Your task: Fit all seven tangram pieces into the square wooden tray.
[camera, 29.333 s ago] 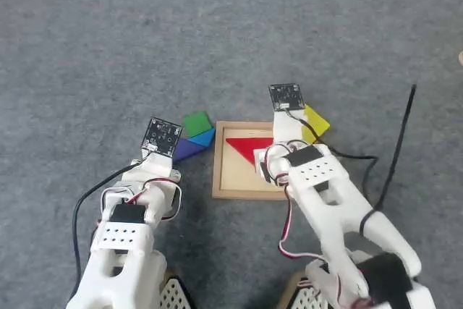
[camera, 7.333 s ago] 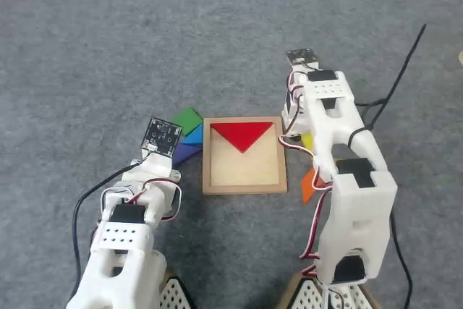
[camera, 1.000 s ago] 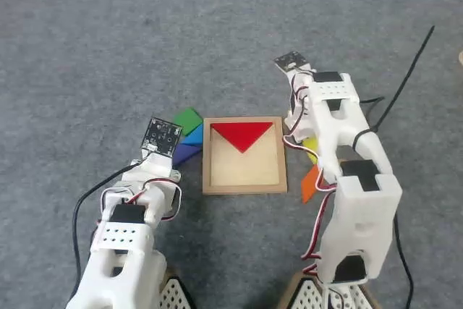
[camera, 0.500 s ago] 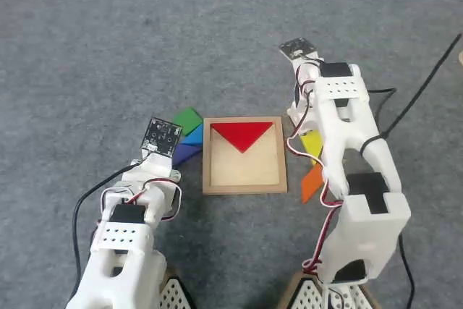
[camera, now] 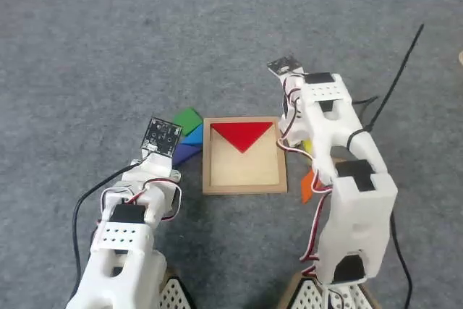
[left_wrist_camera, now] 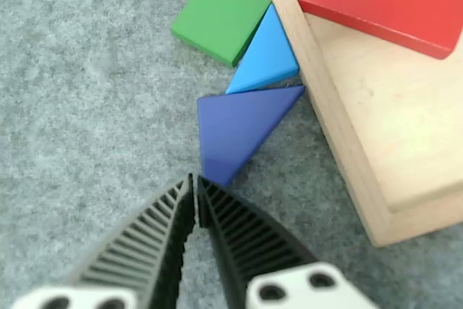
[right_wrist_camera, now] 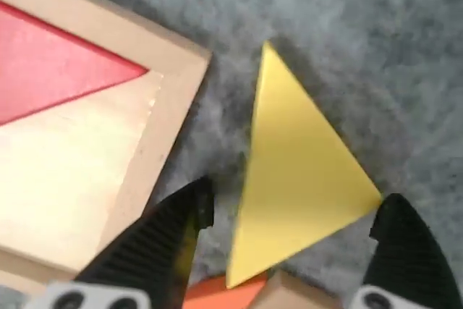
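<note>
The square wooden tray (camera: 244, 190) lies between the arms with a red triangle (camera: 241, 134) against its far wall. Left of it lie a green square (camera: 189, 119), a light blue triangle (camera: 197, 134) and a dark blue triangle (camera: 186, 152). My left gripper (left_wrist_camera: 195, 182) is shut, its tips right at the dark blue triangle's (left_wrist_camera: 235, 132) near corner. My right gripper (right_wrist_camera: 289, 215) stands open astride the yellow triangle (right_wrist_camera: 293, 168), just outside the tray's right rim (right_wrist_camera: 170, 117). An orange piece (camera: 307, 183) lies close in front of the yellow one, partly under the right arm.
Everything rests on grey carpet. The green square (left_wrist_camera: 221, 17) and light blue triangle (left_wrist_camera: 266, 52) lie against the tray's left rim (left_wrist_camera: 334, 135). A black cable (camera: 394, 99) trails off to the right of the right arm.
The right arm swung to the right, baring the yellow triangle, then came back left over it toward the tray. The left arm has kept still.
</note>
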### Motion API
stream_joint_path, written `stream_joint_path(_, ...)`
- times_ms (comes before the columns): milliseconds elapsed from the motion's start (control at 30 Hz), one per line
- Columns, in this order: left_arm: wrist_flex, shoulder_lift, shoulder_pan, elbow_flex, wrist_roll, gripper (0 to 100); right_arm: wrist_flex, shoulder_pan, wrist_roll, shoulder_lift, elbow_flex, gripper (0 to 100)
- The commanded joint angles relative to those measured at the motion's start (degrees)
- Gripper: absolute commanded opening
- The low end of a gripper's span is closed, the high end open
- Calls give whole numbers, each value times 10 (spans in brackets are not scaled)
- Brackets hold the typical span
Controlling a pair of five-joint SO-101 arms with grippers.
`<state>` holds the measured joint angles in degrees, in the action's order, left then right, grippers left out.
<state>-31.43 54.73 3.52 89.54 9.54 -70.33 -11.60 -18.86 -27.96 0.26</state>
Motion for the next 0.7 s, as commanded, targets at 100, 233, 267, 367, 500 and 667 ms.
stream_joint_path(100,9,-1,0,-24,-1,14,0,36,3,-36,-50,292)
stream_joint_path(233,9,-1,0,-24,-1,14,-36,33,2,-65,-89,280)
stream_joint_path(267,9,-1,0,-24,-1,14,-40,33,3,-70,-94,259)
stream_joint_path(367,9,-1,0,-24,-1,14,-37,33,4,-71,-98,183)
stream_joint_path(500,9,-1,0,-24,-1,14,-37,33,25,-66,-99,213)
stream_joint_path(667,9,-1,0,-24,-1,14,-44,35,32,-30,-103,216)
